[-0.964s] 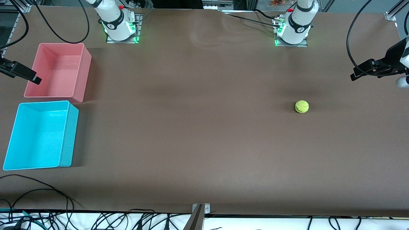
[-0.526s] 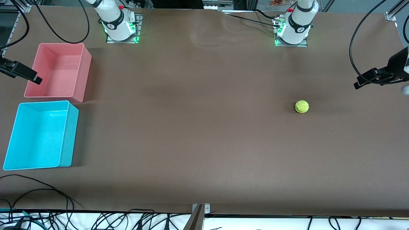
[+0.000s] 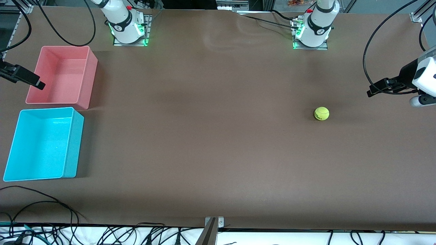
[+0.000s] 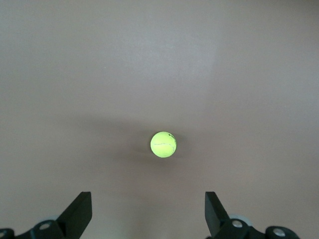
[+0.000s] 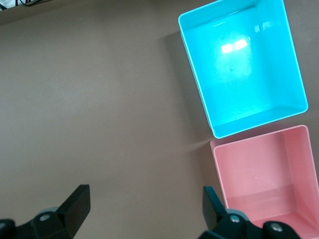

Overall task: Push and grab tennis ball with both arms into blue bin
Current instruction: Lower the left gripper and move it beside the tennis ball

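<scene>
The tennis ball (image 3: 321, 113) sits alone on the brown table (image 3: 211, 136), toward the left arm's end. The left gripper (image 3: 373, 91) hangs in the air over the table at that end, its black fingers pointing toward the ball but well apart from it. In the left wrist view the ball (image 4: 163, 144) lies ahead of the gripper (image 4: 145, 214), lined up with the gap between the two fingertips (image 4: 79, 211), which stand wide apart with nothing between them.

The right gripper (image 3: 38, 85) waits at the right arm's end of the table, over the outer wall of the pink bin (image 3: 83, 73). From the front view its spread is hard to judge, but the right wrist view shows its fingers (image 5: 79, 204) set wide around bare table, holding nothing. In that wrist view the blue bin (image 5: 199, 64) and the pink bin (image 5: 219, 174) lie side by side off to one side of the gripper (image 5: 144, 211).

The blue bin (image 3: 73, 143) stands just beside the pink bin and nearer the front camera, almost touching it. The ball is well apart from both bins, with nearly the whole table between them.
</scene>
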